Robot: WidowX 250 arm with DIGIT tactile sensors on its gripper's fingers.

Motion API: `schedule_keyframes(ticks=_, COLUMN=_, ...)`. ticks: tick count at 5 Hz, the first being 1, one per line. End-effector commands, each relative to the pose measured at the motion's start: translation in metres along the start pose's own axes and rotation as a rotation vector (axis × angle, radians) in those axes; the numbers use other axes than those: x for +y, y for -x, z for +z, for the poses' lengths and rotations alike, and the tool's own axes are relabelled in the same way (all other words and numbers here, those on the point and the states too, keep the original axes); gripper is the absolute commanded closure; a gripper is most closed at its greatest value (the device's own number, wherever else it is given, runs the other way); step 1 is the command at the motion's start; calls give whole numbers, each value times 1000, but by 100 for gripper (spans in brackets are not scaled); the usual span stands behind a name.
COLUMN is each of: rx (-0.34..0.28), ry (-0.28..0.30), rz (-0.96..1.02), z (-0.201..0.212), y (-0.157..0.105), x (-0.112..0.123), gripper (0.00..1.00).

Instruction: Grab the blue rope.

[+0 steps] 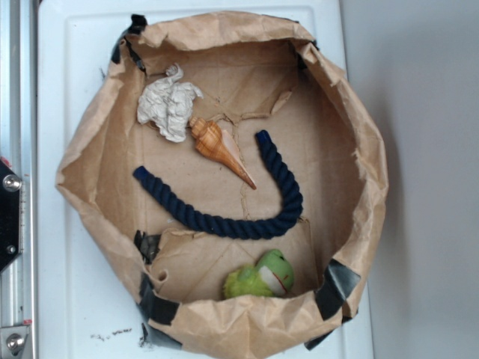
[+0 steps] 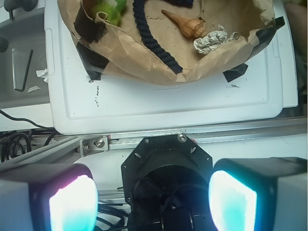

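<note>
Overhead, the rope point(image 1: 224, 217) lay on the floor of the bag point(image 1: 359, 134), bent into a broad U. One end sat near the bag's left wall, the run crossed the floor toward the right, and the other end curled back up toward the middle. It touched nothing that I could make out. The shell point(image 1: 221, 149) lay just inside the bend, point toward the curve, close to the rope but apart from it. The paper wad point(image 1: 168, 105) sat against the shell's blunt end, near the bag's far left corner. The green toy point(image 1: 262, 277) lay against the near wall, below the rope's bottom run.

Gripper point(image 2: 151, 197) was parked well back from the bag, out over the rail point(image 2: 192, 137), not inside the bag at all. Both pads point(image 2: 72, 204) showed wide apart in the wrist view with nothing between them: jaws spread, empty.

From the wrist camera the rope point(image 2: 154, 43) lay ahead and in the bag on the tray point(image 2: 168, 103), over the bag's crumpled rim. Its nearest stretch ran diagonally, slanting toward the gripper.

Judgement: the long bottom run looked the best target, clear of shell and toy. Jaws would need to straddle that run crosswise. The rim stood between gripper and rope, so the approach probably had to come from above.
</note>
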State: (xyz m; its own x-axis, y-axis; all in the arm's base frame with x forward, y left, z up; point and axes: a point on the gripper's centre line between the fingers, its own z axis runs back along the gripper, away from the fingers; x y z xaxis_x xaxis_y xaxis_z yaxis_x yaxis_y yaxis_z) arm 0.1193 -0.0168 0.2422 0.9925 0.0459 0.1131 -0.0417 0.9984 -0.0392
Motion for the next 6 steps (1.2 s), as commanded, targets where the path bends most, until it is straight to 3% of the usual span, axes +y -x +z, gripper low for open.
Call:
schedule_keyframes(ticks=1, rx=0, ry=0, rz=0, z=0, y=0, x=0, gripper=0)
schedule_keyframes(ticks=2, rx=-1, ry=-19, rz=76, z=-9, y=-50, x=7, gripper=0)
schedule_keyframes(ticks=3, rx=-39, ry=-1, rz=100, z=-20, y=-99, x=10, gripper=0)
schedule_keyframes(ticks=4, rx=-192, ry=64, rz=42, z=-35, y=-146, x=19, gripper=0)
schedule_keyframes(ticks=5, rx=-273, ry=89, rz=-75, z=-63, y=-184, x=19, gripper=0)
schedule_keyframes(ticks=6, rx=-293, ry=65, rz=-113, z=-84, y=-194, x=19, gripper=0)
